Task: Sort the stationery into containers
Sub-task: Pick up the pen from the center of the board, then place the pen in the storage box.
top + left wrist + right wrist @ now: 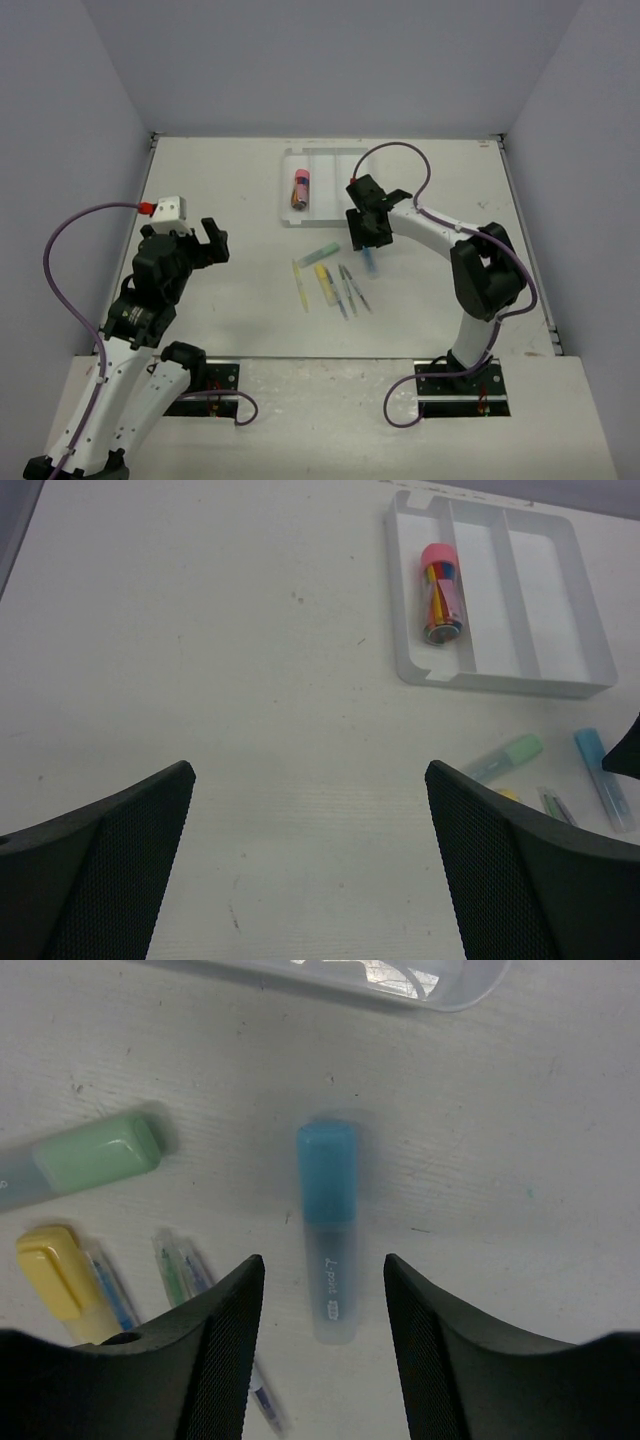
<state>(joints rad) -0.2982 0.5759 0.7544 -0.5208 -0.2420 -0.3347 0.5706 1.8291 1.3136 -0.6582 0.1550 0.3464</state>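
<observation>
The light blue marker (329,1230) lies flat on the table below the tray's near edge. My right gripper (323,1310) is open and straddles its clear end, with a gap on both sides. The clear tray (340,158) sits at the back middle. The pink glue stick (300,188) lies in its left compartment. A mint green marker (320,253), a yellow marker (325,283), a pale yellow pen (301,286) and thin dark pens (352,288) lie loose in front of the tray. My left gripper (200,240) hangs open at the left, holding nothing.
In the left wrist view, bare table lies between the wide-open fingers (100,870), with the tray (500,680) at the upper right. Grey walls close off the table's left, back and right sides.
</observation>
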